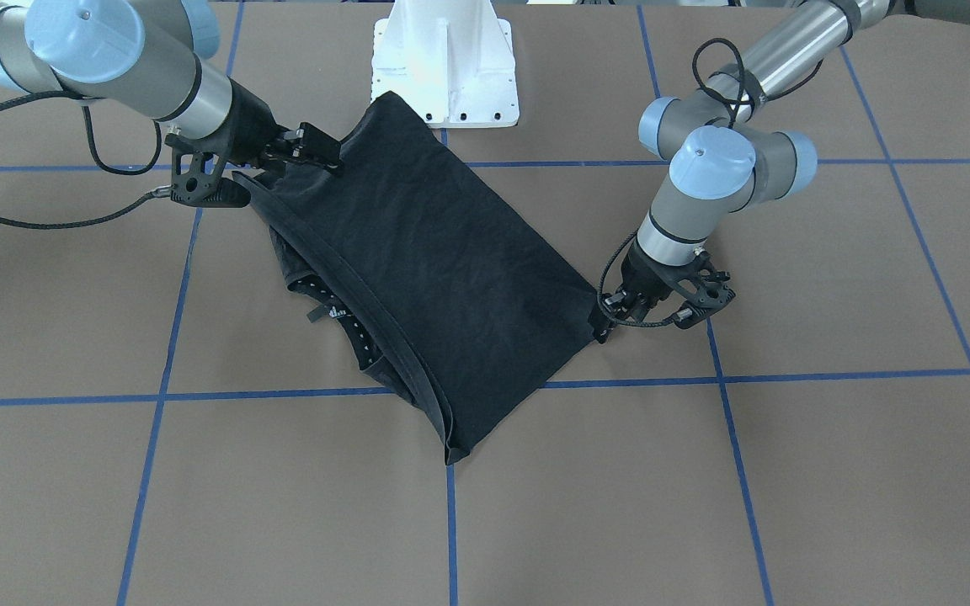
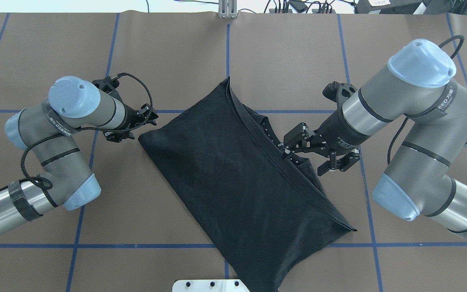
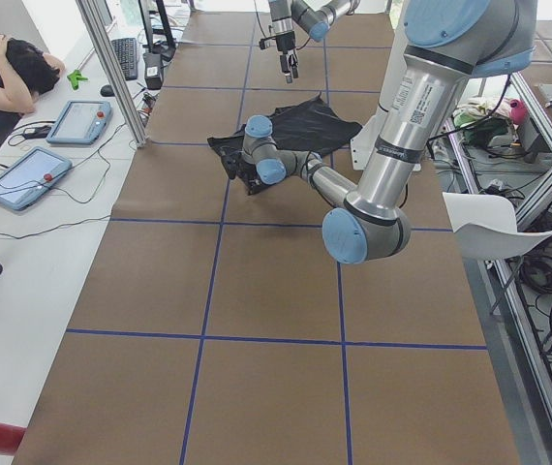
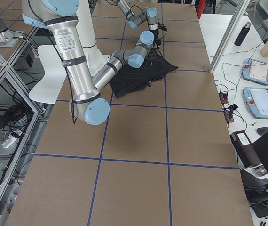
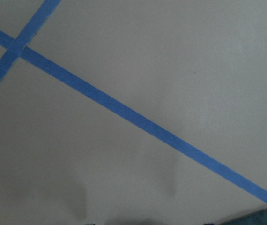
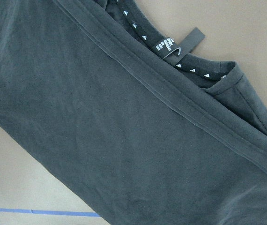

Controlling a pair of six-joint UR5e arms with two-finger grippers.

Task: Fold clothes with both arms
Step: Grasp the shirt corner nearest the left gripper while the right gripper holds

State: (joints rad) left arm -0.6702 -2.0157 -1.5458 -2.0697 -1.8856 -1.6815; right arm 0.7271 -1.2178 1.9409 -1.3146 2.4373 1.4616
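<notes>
**Right gripper (image 2: 303,161) spread over the hem edge, left gripper (image 2: 138,126) just off a shirt corner**

Directions follow the overhead view, with 12 o'clock pointing away from the robot.

Nearest, at 6 o'clock, is the base plate of the white pedestal (image 2: 209,286). The near corner of the black T-shirt (image 2: 233,182) lies just beside it on the brown table (image 2: 55,259). The shirt is a flat, long slab with its plain side up and no logo showing. Its long axis runs from 5 o'clock by the pedestal out to 11 o'clock. The stitched hem (image 6: 171,86) follows the long edge on the 2 o'clock side. The collar (image 6: 203,74) and its neck label (image 6: 182,44) peep out past that hem, so I judge one fold is already made.

Farther out, the right gripper hangs over that hem edge beside the collar, jaws wide apart and holding nothing. The bulk of the cloth lies at 8 o'clock from it.

Farther again, the left gripper sits low, just beside the shirt's 9 o'clock corner. Its fingers look parted and empty. Its wrist camera sees only bare table, blue tape lines (image 5: 124,112) and a sliver of cloth. The shirt lies at 4 o'clock from this gripper. Farthest is the shirt's 12 o'clock corner.

The left arm is nearer to fabric. To halve the length, I judge both grippers need the far short edge, which runs between the 9 and 12 o'clock corners. The left gripper is placed for one end; the right would have to shift toward 11 o'clock.
</notes>
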